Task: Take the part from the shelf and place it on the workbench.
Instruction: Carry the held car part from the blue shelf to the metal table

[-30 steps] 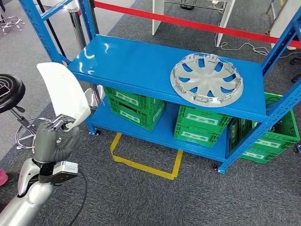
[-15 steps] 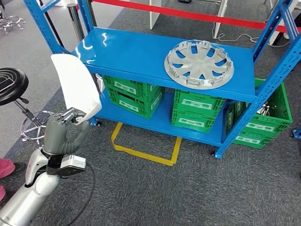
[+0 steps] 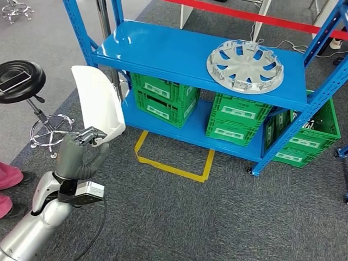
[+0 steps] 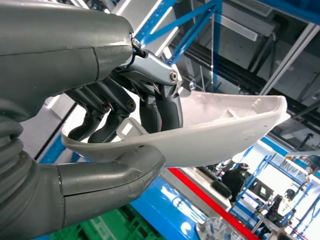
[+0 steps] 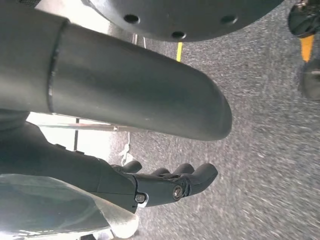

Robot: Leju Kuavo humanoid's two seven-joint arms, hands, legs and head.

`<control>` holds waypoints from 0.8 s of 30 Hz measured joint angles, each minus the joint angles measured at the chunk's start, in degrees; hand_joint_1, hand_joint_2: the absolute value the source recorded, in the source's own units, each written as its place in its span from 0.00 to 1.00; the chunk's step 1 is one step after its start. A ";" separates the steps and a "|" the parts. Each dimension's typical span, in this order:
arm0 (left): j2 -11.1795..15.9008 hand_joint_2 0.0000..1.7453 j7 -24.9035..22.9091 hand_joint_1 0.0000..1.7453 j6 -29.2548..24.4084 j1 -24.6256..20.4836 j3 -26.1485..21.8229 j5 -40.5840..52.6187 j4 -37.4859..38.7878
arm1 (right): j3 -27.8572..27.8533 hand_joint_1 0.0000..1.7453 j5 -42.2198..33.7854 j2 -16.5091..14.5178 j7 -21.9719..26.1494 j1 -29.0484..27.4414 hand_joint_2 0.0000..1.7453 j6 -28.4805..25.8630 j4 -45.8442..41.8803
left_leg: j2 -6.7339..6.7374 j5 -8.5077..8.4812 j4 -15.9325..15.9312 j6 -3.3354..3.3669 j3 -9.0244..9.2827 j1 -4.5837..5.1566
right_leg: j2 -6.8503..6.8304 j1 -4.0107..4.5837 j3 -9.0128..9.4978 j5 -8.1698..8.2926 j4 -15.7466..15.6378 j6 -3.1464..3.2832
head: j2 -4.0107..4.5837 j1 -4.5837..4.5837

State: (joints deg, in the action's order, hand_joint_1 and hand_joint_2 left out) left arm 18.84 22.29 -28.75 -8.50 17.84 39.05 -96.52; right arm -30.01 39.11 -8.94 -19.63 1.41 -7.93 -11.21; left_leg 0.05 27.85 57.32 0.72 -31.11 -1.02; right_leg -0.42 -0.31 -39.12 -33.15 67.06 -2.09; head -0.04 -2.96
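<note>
My left hand grips a white curved plastic part by its lower edge and holds it upright, in the air in front of the left end of the blue shelf. In the left wrist view the thumb lies under the white part and the dark fingers press into its hollow side. My right hand hangs over the grey carpet with its fingers stretched out and nothing in it.
A silver wheel cover lies on the shelf's upper board. Green crates stand on the lower board and at the right end. A black stool stands left. Yellow tape marks the carpet. A person's pink-clad foot is at the left edge.
The whole picture has shifted, so the camera has moved relative to the shelf. My left hand keeps the same hold on the white part.
</note>
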 joint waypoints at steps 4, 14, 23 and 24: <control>0.22 1.00 0.00 1.00 0.09 0.02 0.33 0.02 0.04 | 0.00 0.00 0.22 -0.02 0.03 0.00 0.00 -0.04 0.00 | -0.02 -1.91 0.12 0.82 -2.37 1.34 | 0.28 0.69 0.60 -1.33 6.08 1.37 | 0.00 0.03; 0.91 1.00 -0.07 1.00 0.38 -0.08 0.73 0.13 0.21 | -0.02 0.00 0.46 -0.06 0.14 0.26 0.00 -0.19 -0.06 | -0.30 -0.39 2.73 -0.59 -6.00 1.53 | 0.36 2.77 11.23 6.50 -15.09 5.57 | 0.00 0.13; 1.28 1.00 -0.37 1.00 0.55 -0.21 0.93 0.25 0.30 | -0.02 0.00 1.10 -0.46 0.25 0.37 0.00 -0.31 -0.11 | -0.26 3.05 3.39 -5.12 3.18 -1.38 | -0.49 0.32 0.85 10.61 -9.12 2.46 | 0.00 -0.35; 1.29 1.00 -0.41 1.00 0.65 -0.24 0.97 0.26 0.30 | -0.02 0.00 1.16 -0.48 0.22 0.34 0.00 -0.34 -0.14 | -0.31 4.24 1.40 -4.77 4.30 -1.33 | -0.44 0.35 0.26 11.00 -8.51 2.10 | 0.00 -0.49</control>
State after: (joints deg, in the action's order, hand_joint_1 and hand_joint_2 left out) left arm 20.14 21.88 -28.10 -8.74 18.81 39.31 -96.22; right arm -30.03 40.27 -9.42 -19.41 1.76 -8.28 -11.35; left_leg -0.26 32.09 58.72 -4.04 -26.82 -2.35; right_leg -0.86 0.04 -38.86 -22.15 58.55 0.01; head -0.04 -3.45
